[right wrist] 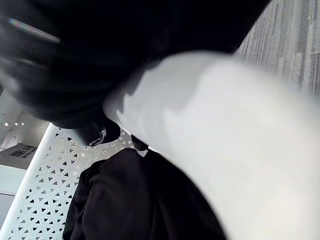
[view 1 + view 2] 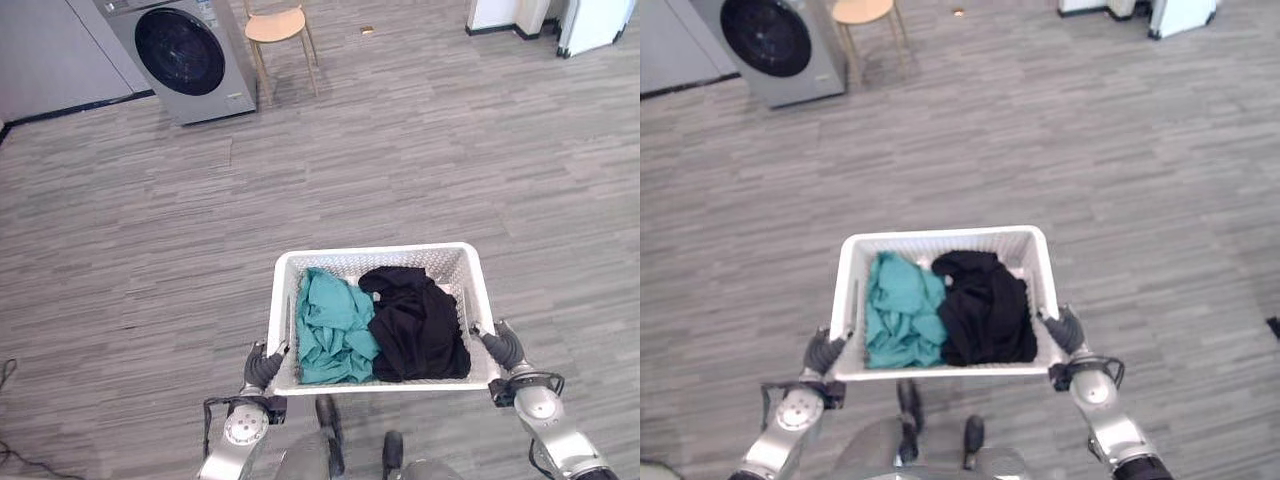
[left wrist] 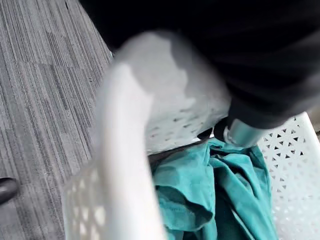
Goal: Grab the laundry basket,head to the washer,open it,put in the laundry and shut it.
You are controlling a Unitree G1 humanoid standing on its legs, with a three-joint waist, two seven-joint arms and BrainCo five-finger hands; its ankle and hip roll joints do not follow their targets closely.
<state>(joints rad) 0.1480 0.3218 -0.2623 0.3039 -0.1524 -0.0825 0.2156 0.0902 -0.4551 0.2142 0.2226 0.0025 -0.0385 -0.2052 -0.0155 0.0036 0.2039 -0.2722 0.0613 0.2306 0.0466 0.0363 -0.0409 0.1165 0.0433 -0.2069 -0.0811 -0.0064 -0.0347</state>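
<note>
I hold a white perforated laundry basket (image 2: 375, 255) low in front of me, above the floor. Inside it a teal garment (image 2: 330, 325) lies on the left and a black garment (image 2: 415, 325) on the right. My left hand (image 2: 265, 365) is curled on the basket's left near corner, and my right hand (image 2: 505, 348) on its right near corner. In the left wrist view a finger (image 3: 240, 132) reaches over the rim (image 3: 125, 150) above the teal garment (image 3: 215, 200). The grey washer (image 2: 185, 55) stands far off at the upper left, its dark round door shut.
A light wooden chair (image 2: 278, 30) stands right beside the washer. White furniture (image 2: 590, 25) sits at the far upper right. A grey wall panel (image 2: 50, 50) runs left of the washer. Grey wood-pattern floor stretches between me and the washer.
</note>
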